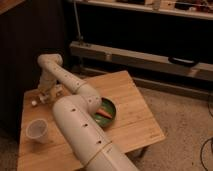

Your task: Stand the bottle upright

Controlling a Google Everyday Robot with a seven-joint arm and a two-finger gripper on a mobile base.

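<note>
Camera view: gripper by whitish bottle on wooden table

Dim, warm light; the background is nearly black. The gripper over the table's far left is soft and blurred.

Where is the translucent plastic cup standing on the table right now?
The translucent plastic cup stands near the table's front-left edge in the camera view, left of the white arm and nearer the camera than the end effector.
</note>
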